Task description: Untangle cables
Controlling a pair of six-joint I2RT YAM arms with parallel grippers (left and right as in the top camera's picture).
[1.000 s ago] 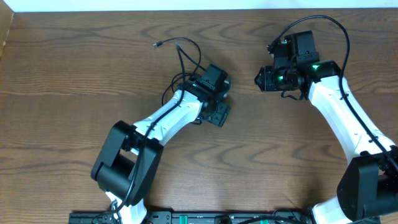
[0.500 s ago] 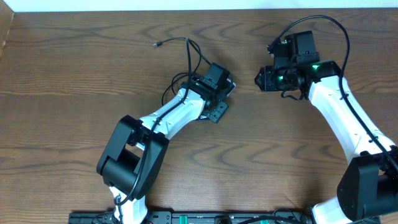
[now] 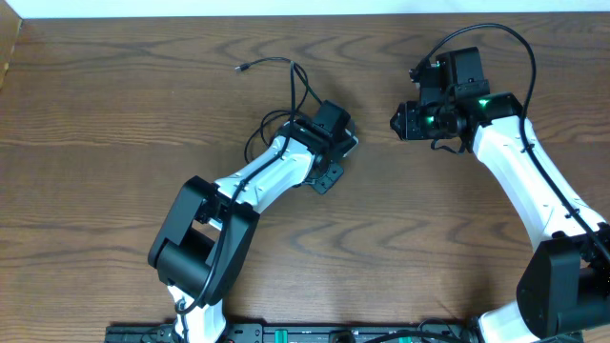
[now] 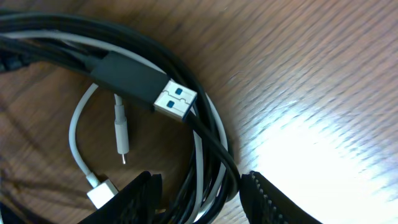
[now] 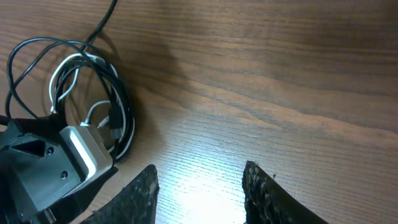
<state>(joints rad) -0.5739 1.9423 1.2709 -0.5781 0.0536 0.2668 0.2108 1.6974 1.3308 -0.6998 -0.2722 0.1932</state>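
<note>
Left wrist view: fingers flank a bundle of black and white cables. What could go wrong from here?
The left gripper straddles the thin black cable and thin white cable together; a grip may pinch both and tighten the tangle. The black USB plug lies across the loops and may snag. The open right gripper holds nothing, so the bundle could drag.

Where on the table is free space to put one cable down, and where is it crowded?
Free: the broad bare table left of the cables, and the patch between the left arm and right arm. Crowded: around the left gripper, which straddles the cables.
</note>
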